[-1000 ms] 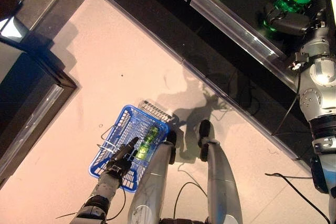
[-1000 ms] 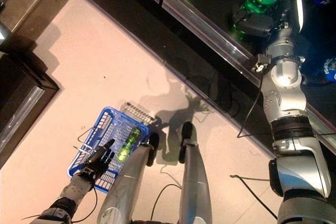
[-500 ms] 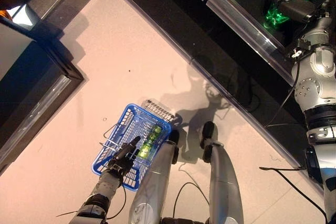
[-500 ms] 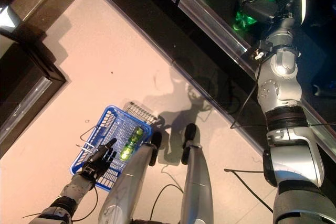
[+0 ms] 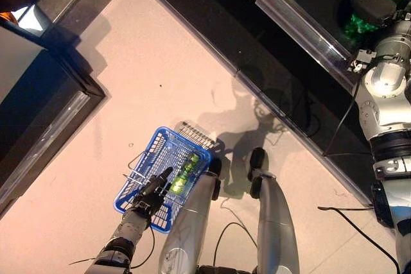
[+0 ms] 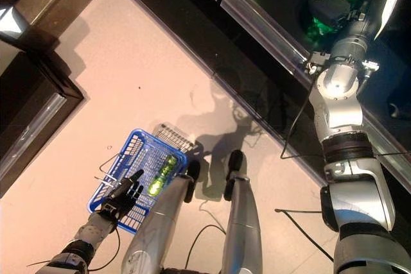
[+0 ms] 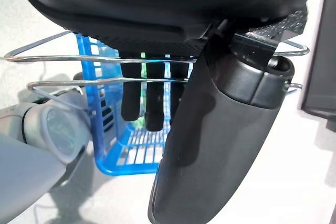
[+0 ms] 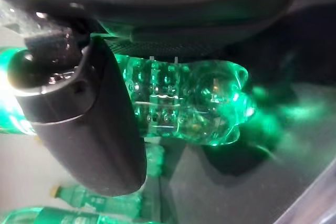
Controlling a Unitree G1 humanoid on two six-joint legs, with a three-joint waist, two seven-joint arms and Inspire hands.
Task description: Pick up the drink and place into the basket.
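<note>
Pale glossy floor [image 5: 128, 68]; black shelf [image 5: 302, 4] with clear rail [image 5: 308, 30]; dark cabinet [image 5: 32, 113].

silver-grey arms, dark hands [image 5: 151, 194]

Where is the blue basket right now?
The blue basket is off the floor at the robot's lower left in the eye views, hanging from the left hand by its wire handles, with a green bottle inside.
</note>
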